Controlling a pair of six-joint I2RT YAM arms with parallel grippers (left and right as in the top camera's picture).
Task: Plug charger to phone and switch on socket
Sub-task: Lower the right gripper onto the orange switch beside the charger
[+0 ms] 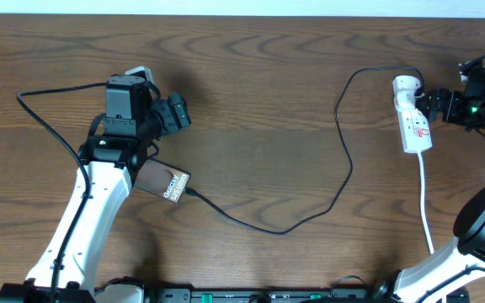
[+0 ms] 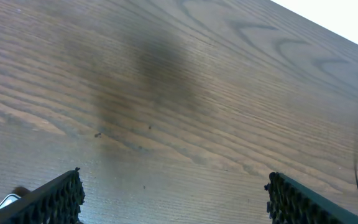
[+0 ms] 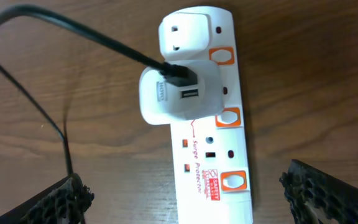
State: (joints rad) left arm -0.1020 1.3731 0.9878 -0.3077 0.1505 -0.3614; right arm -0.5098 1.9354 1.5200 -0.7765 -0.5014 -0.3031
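The dark-brown phone lies flat, partly under my left arm. The charger's black cable meets the phone's right end, curves across the table and rises to the white socket strip. In the right wrist view the cable ends in a white adapter plugged into the strip, which has orange-framed switches. My right gripper is open, its fingers on either side of the strip's end; in the overhead view it is just right of the strip. My left gripper is open and empty above bare wood, beyond the phone.
The strip's white cord runs toward the table's front edge. A black wire loops left of my left arm. The right arm's base stands at the front right.
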